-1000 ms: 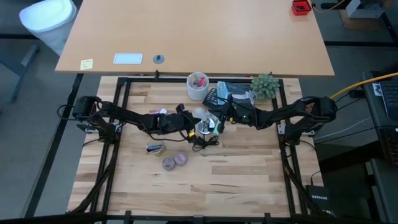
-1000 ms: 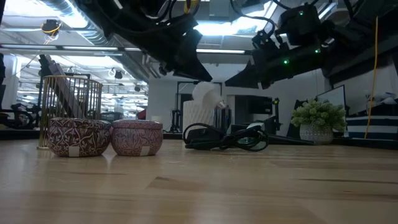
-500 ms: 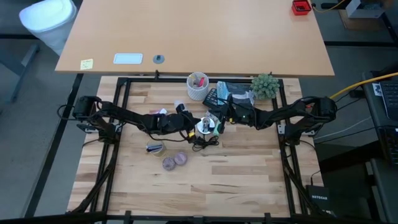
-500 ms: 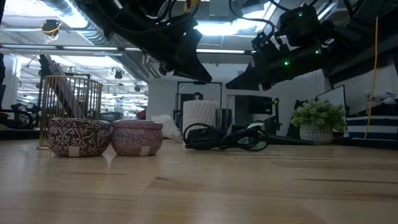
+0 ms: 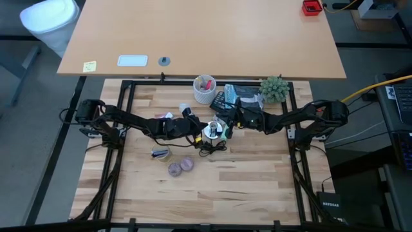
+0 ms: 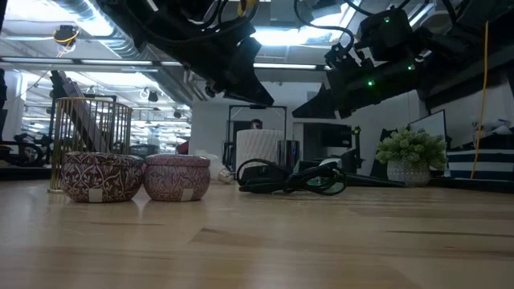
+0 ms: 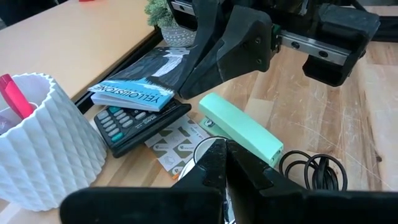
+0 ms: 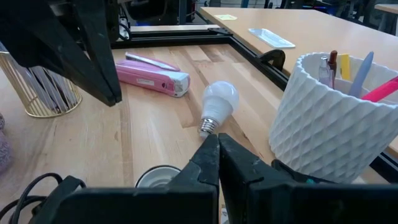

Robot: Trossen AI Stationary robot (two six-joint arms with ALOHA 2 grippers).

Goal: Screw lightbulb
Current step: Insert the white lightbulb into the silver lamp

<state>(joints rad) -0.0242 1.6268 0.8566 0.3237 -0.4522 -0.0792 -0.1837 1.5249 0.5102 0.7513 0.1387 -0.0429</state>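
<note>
The lightbulb point(image 8: 217, 104) lies on its side on the table between a pink stapler point(image 8: 152, 76) and the white cup of pens point(image 8: 333, 121). Its screw base point(image 8: 205, 127) points toward my right gripper. From above the lightbulb point(image 5: 185, 108) shows left of the cup. My left gripper point(image 5: 201, 129) and right gripper point(image 5: 222, 125) hover tip to tip over the table's middle, both shut with nothing between their fingers. Under them stands a white round socket point(image 5: 210, 133) with a black cord point(image 6: 293, 178). Each gripper is well clear of the bulb.
Two purple tins point(image 6: 132, 177) and a gold wire holder point(image 6: 88, 132) stand at the near left. A calculator point(image 7: 134, 124), a book point(image 7: 146, 87), a green stapler point(image 7: 239, 127) and a potted plant point(image 5: 275, 88) crowd the far side. Bare wood point(image 5: 244, 180) lies toward the near edge.
A second ago the lightbulb was in the air just below the two grippers' tips. It has fallen onto the table and rolled toward the left and far side, where it now lies by the pink stapler.
</note>
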